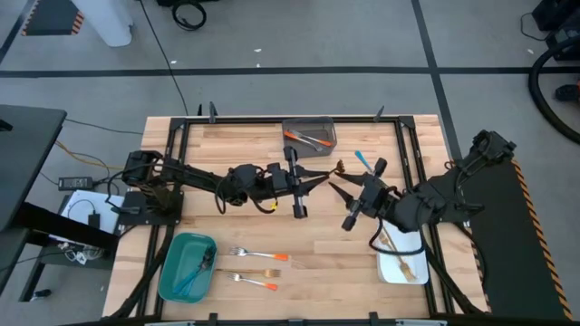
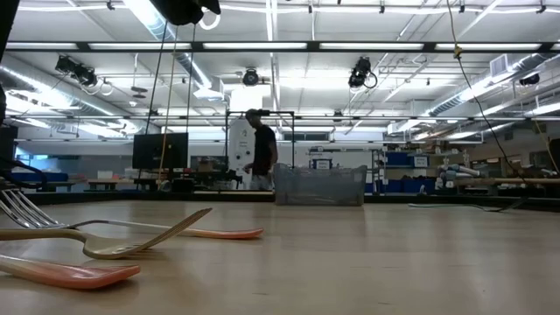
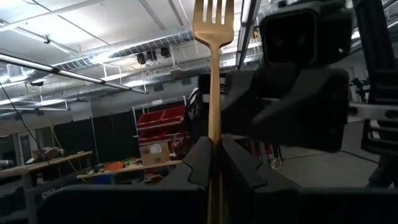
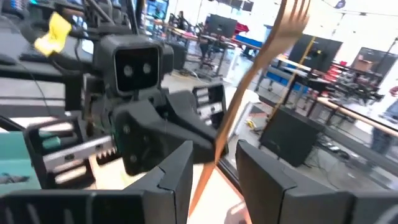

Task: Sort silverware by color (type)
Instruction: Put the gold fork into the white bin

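Note:
A gold fork point(image 3: 214, 74) stands tines up above the table's middle, with my left gripper point(image 3: 214, 152) shut on it. In the high view my left gripper point(image 1: 319, 182) faces my right gripper point(image 1: 337, 190), tip to tip. My right gripper point(image 4: 214, 168) is open. Its fingers stand on either side of the fork's lower handle point(image 4: 202, 183), and I see no touch there. Two orange-handled forks point(image 1: 258, 256) point(image 1: 254, 278) lie flat on the table near the front edge. My left gripper pinches the gold fork's handle point(image 4: 219, 138) about midway along it, between its two fingers. The fingers come from the table's left, slanting upward, and lie across the handle. The fork is lifted clear and tilted, with its tines point(image 3: 214, 18) up and its handle end below the fingers.
A grey bin point(image 1: 308, 134) at the far edge holds orange-handled pieces. A teal bin point(image 1: 188, 265) sits at the front left and a white bin point(image 1: 403, 263) at the front right with gold pieces. A blue-handled piece point(image 1: 363, 161) shows beside the right arm. A person point(image 2: 262, 153) stands beyond the table.

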Robot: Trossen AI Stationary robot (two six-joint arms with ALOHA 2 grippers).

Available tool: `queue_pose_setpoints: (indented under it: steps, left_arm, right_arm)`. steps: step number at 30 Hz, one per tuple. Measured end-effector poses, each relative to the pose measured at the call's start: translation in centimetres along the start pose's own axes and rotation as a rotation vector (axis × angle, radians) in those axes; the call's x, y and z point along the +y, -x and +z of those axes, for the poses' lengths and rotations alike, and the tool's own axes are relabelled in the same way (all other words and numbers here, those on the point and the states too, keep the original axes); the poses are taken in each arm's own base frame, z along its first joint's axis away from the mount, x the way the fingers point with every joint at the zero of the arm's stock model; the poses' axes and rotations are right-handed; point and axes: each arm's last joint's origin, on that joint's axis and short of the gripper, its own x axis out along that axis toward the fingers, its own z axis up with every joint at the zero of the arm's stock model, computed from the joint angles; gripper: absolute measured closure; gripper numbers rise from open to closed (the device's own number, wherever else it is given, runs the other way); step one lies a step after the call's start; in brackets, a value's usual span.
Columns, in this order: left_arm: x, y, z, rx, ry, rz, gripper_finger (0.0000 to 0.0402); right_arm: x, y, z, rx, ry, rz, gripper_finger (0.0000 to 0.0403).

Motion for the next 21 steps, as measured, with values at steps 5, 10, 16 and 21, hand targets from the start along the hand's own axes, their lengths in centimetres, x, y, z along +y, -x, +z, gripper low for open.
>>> queue_pose_setpoints:
  steps: [5,10,16,21]
  left_arm:
    - [0.0,0.0,0.1,-0.01,0.003,0.001,0.0372]
    - [-0.2,0.1,0.5,-0.042,0.012,0.003,0.0372]
    - [-0.1,0.1,0.8,-0.075,0.019,0.012,0.0372]
    - [-0.1,0.1,0.8,-0.071,0.018,0.012,0.0372]
  right_arm:
    - [-0.6,-1.0,0.7,-0.037,-0.003,0.003,0.0275]
    - [-0.9,-1.6,1.3,-0.082,-0.003,0.038,0.0275]
    - [-1.4,-2.4,1.5,-0.098,0.001,0.037,0.0295]
    - [-1.6,-3.0,1.5,-0.114,-0.004,0.085,0.0336]
